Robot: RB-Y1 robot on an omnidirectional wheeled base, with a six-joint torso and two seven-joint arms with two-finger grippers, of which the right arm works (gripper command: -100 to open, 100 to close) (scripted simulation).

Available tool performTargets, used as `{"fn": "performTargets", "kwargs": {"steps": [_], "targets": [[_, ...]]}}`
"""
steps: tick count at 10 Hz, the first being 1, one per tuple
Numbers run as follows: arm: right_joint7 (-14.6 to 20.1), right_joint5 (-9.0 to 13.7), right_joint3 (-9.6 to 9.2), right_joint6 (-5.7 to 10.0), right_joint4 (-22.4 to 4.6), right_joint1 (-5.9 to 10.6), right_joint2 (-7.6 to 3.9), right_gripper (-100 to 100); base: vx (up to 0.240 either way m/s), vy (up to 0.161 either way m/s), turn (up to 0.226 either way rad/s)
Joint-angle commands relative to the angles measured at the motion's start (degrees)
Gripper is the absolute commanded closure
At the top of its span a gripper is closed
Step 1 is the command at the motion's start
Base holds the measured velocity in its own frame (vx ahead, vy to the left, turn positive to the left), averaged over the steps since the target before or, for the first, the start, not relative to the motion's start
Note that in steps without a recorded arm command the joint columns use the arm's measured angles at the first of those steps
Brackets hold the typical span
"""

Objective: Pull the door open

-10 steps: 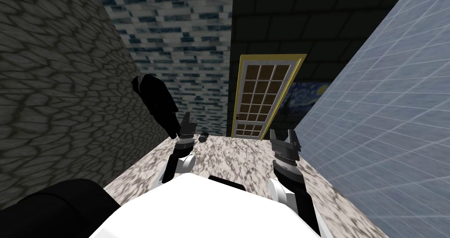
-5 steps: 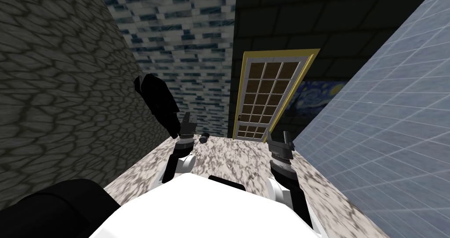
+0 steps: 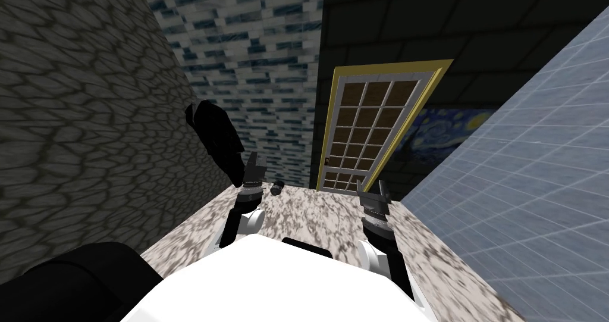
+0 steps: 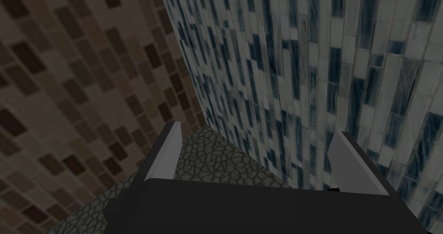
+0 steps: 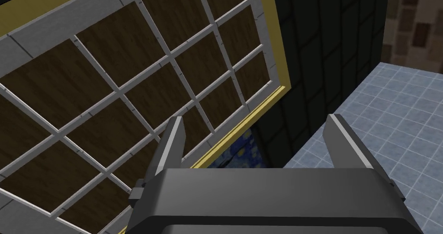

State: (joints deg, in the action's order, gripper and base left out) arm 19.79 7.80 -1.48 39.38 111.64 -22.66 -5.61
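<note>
The door (image 3: 370, 133) stands ahead at the end of the corridor, a white grid of brown panes inside a yellow frame (image 3: 329, 128). A small dark handle (image 3: 326, 161) sits low on its left edge. My right gripper (image 3: 370, 188) is open, held out in front of the door's lower right corner and still apart from it. In the right wrist view the brown panes (image 5: 108, 93) lie beyond the open right gripper (image 5: 255, 136), with nothing between the fingers. My left gripper (image 3: 256, 163) is raised at the left, open (image 4: 255, 151) and empty.
A black shape (image 3: 217, 135) stands against the blue-and-white brick wall (image 3: 89, 128) at the left. A small dark cylinder (image 3: 276, 188) lies on the marbled floor (image 3: 321, 211). A blue tiled wall (image 3: 535, 181) closes the right side. A swirled blue painting (image 3: 443, 131) hangs beside the door.
The whole view has shifted: I have moved nearer, and the door looks larger and further right. My right arm has swung inward and forward toward the door's base. The left arm is unchanged.
</note>
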Motion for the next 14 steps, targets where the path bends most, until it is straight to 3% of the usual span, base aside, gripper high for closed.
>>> {"fn": "performTargets", "kwargs": {"steps": [1,14], "targets": [[2.26,0.93,-0.15,0.51,-1.95,0.25,-0.55,-100,0.090,0.003,0.081],[20.42,8.73,-2.23,3.54,-20.25,4.56,-3.94,-100,0.099,-0.003,0.081]]}}
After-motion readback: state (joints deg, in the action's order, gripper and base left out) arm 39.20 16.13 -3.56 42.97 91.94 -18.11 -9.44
